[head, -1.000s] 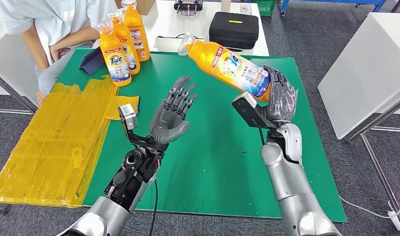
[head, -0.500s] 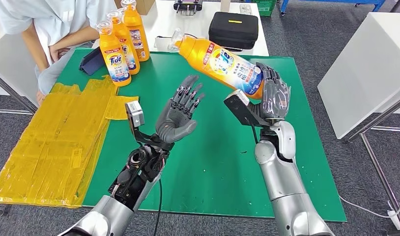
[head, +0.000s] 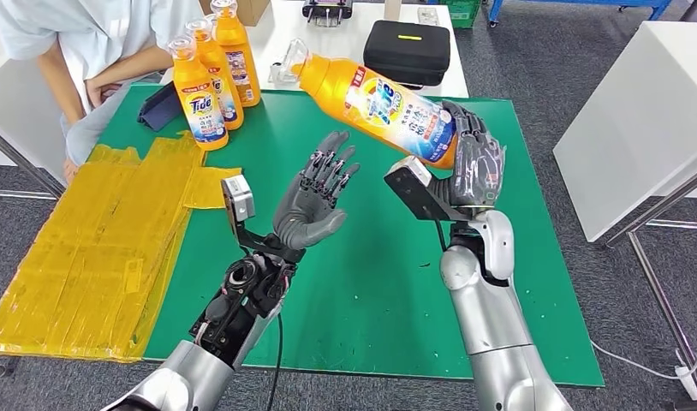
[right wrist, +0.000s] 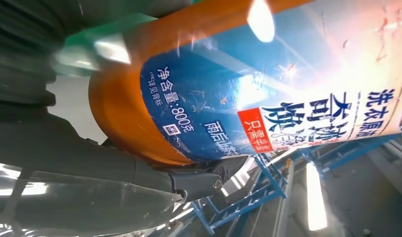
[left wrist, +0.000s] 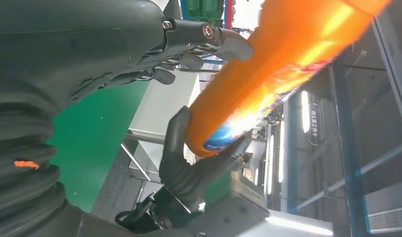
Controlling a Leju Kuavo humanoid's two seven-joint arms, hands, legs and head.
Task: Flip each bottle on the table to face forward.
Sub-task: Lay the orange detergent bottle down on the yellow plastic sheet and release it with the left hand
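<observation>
My right hand grips the base of an orange Tide bottle and holds it in the air, tilted, with its clear cap toward the far left. Its blue label faces me up close in the right wrist view. My left hand is raised beside it with fingers spread and nothing in it, palm toward the bottle, apart from it. The left wrist view catches the bottle with the right hand under it. Three more orange bottles stand upright in a row at the mat's far left.
A green mat covers the table. Yellow plastic sheets lie along its left side. A person sits at the far left corner. A black case rests on the white table behind. A white table stands to the right.
My right hand has carried the bottle leftward and a little higher, cap swinging farther left. My left hand stayed nearly still.
</observation>
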